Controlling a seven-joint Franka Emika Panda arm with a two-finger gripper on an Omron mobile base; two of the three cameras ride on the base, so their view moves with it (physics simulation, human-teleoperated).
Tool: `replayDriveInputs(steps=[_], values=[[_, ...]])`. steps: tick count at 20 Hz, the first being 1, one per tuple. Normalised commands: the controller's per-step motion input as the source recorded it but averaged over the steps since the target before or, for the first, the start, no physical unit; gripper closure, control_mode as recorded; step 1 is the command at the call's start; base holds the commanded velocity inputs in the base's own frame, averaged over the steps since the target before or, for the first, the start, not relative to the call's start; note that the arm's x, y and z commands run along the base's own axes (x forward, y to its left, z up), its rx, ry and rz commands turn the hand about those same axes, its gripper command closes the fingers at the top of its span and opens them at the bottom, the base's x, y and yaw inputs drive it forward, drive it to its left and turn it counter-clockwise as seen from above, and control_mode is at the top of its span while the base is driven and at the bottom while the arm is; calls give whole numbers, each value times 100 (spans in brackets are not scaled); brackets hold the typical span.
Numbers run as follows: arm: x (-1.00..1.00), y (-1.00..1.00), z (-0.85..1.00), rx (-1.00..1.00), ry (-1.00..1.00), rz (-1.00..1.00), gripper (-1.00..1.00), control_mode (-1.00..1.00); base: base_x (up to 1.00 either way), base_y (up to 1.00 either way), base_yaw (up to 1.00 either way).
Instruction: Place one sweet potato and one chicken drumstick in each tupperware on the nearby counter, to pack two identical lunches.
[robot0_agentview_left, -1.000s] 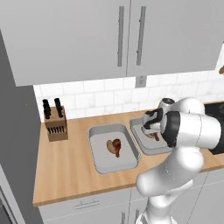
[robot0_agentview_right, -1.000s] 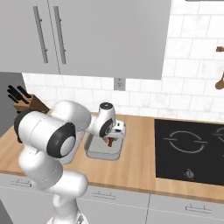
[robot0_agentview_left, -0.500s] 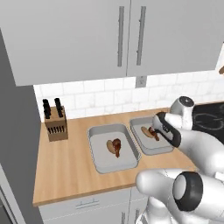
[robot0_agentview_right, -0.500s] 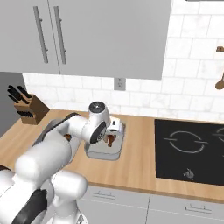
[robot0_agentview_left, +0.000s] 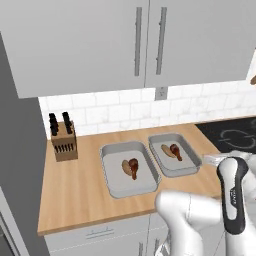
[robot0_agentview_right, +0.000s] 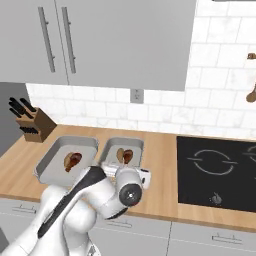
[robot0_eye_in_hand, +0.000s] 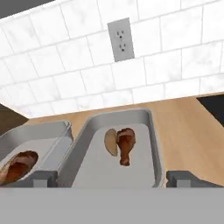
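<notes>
Two grey tupperware trays side by side on the wooden tabletop (robot0_agentview_left: 80, 185), long sides nearly touching, narrow strip of wood between them. Left tupperware (robot0_agentview_left: 112, 172) well apart from the knife block (robot0_agentview_left: 62, 140), broad bare wood in front and to the left. Right tupperware (robot0_agentview_left: 185, 167) near the black cooktop (robot0_agentview_right: 220, 170), with a band of open wood between its rim and the glass. In the left tray, a sweet potato (robot0_agentview_left: 126, 167) and a chicken drumstick (robot0_agentview_left: 134, 166) lying pressed together near the middle, long axes running roughly front to back, flat grey floor free all round them. Same pairing in the right tray: tan tuber (robot0_eye_in_hand: 111, 142) just left of the glossy brown drumstick (robot0_eye_in_hand: 126, 144), touching along their sides; from the hand view, drumstick's bulbous end toward the tiled wall, thin end toward the camera, tuber's long axis about parallel to it. End effector (robot0_eye_in_hand: 112, 178) at the near rim of the right tray, well above the front edge of the tabletop, fingers (robot0_eye_in_hand: 43, 177) spread wide apart with nothing between them. Wall outlet (robot0_eye_in_hand: 121, 40) straight ahead above the right tray. Wooden utensils (robot0_agentview_right: 251, 85) hanging high on the tiles over the cooktop.
</notes>
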Motion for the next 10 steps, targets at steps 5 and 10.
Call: replayDriveInputs(steps=[5,10], values=[[-100,-100,3,46,-34,4,-100,-100,0,0,0],[-86,-93,10,43,-28,1,-100,-100,0,0,0]])
